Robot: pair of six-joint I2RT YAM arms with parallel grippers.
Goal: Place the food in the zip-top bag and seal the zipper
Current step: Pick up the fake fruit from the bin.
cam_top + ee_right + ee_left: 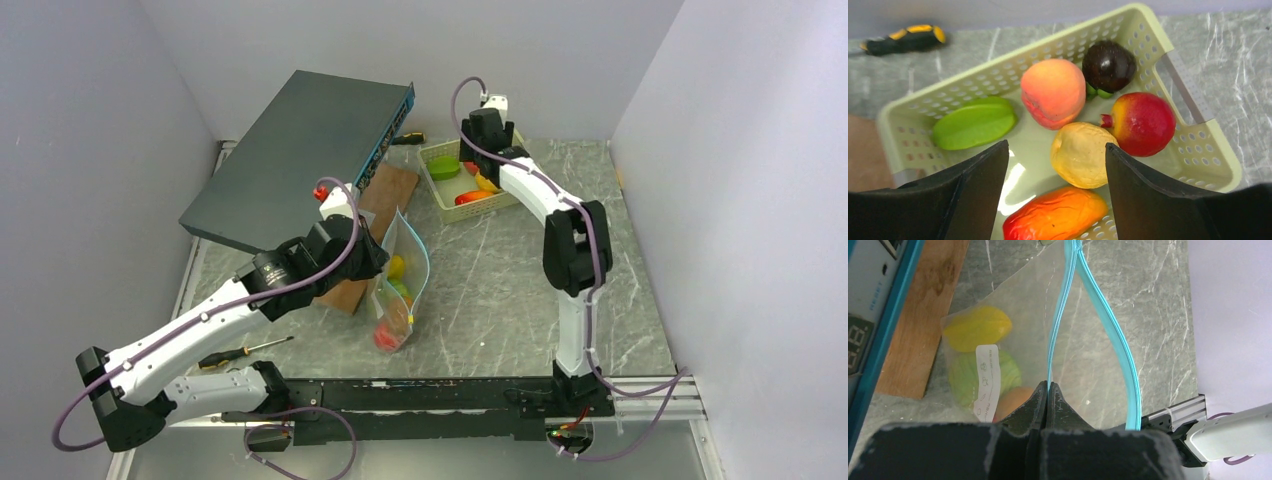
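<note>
The clear zip-top bag (pixel 402 285) lies mid-table with its mouth gaping; the teal zipper (pixel 1108 335) runs in two separated strands. My left gripper (pixel 1048 386) is shut on one strand of the zipper at the mouth. Inside the bag are yellow (pixel 978 329), light green (pixel 965 374) and orange (pixel 1015 396) food. My right gripper (pixel 1056 145) hangs open over the pale green basket (pixel 1148 30), holding nothing. Below it sit a pale yellow fruit (pixel 1080 152), an orange-red piece (pixel 1055 215), a peach (pixel 1053 92), a red fruit (pixel 1143 122), a dark purple fruit (pixel 1109 65) and a green piece (pixel 973 122).
A dark flat box (pixel 300 160) leans at the back left, with a wooden board (pixel 385 195) beside the bag. One screwdriver (pixel 245 350) lies near my left arm and another (pixel 903 39) behind the basket. Walls close in three sides.
</note>
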